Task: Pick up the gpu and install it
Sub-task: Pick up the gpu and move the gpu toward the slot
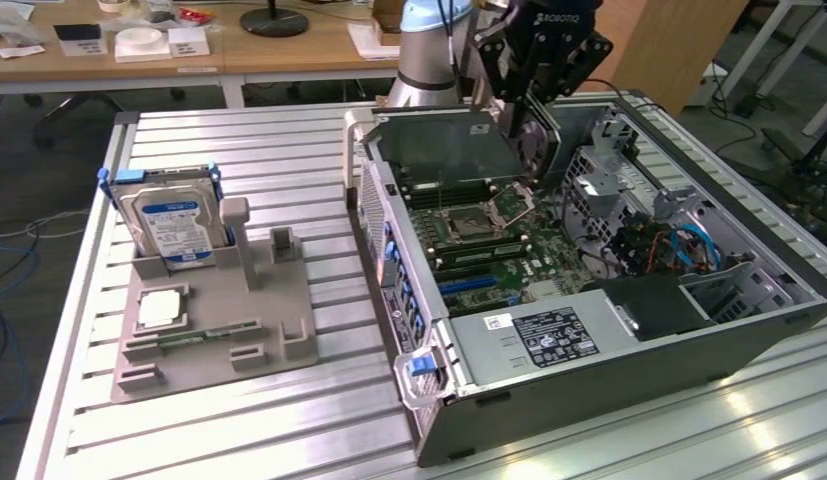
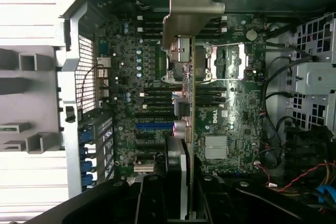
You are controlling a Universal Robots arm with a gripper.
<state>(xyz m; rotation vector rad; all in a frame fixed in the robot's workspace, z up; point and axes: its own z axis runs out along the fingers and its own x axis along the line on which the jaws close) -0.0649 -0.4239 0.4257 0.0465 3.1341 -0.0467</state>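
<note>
Gpu [image 1: 437,147] held on edge inside the open case [image 1: 733,330], over the motherboard [image 1: 507,250], its metal bracket toward the exterior view's left. Gripper [image 1: 523,105] clamped on the card's upper edge. Hard drive [image 1: 173,225] upright in grey holder [image 1: 240,330], well apart, on the exterior view's left.

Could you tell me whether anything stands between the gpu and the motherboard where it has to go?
Nothing visible does. The gripper holds the gpu edge-on over the open case, directly above the motherboard. The cables lie off to one side, apart from the card.
</note>
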